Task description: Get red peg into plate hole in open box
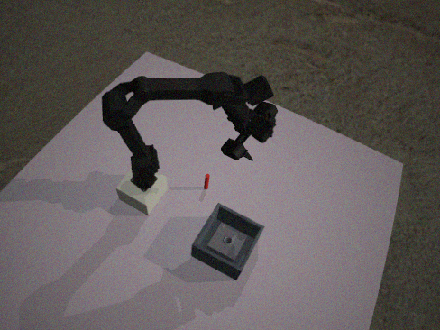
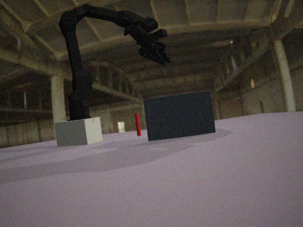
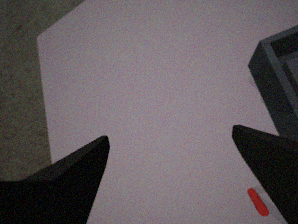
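Observation:
The red peg stands upright on the table between the arm's base and the box. The dark grey open box stands on the table; its inside is hidden in the exterior view. The plate at its bottom has an empty round hole. My gripper is open and empty, tilted downward, high above the table. In the wrist view the peg is at the lower right, beside the right finger and outside the gap between the fingertips.
The pale base block carries the arm at the left of the peg. The pale pink table ends at a far edge, with brown floor beyond. The box walls rise around the plate.

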### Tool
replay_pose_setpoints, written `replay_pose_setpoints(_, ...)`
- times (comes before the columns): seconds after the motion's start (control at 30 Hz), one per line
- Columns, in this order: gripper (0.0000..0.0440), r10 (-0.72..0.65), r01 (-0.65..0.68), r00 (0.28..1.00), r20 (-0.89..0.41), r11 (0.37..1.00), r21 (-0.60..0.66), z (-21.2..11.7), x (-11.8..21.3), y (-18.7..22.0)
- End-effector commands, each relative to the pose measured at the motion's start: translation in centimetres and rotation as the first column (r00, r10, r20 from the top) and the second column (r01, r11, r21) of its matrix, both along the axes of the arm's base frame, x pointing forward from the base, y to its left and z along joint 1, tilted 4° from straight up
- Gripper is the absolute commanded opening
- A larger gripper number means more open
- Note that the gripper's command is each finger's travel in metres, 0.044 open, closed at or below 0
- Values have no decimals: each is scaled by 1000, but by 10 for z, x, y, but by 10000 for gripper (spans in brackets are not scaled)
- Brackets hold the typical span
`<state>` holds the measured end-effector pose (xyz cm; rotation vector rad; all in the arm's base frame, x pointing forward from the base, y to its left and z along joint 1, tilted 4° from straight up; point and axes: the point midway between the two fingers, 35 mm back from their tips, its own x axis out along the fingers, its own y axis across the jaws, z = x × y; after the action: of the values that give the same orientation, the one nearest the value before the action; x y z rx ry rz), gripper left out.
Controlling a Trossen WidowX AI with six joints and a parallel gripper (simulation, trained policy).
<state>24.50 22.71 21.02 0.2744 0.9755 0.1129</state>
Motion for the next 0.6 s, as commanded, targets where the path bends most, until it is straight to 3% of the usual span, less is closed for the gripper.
replay_pose_setpoints(0.0,440,-71,68,990,-119,997,-27,-30,-11,-13)
replay_pose_setpoints(0.27,440,-253,232,913,-320,967,-102,-74,-36,-42)
replay_pose_setpoints(0.57,435,-469,415,753,-462,883,-219,-113,-62,-71)
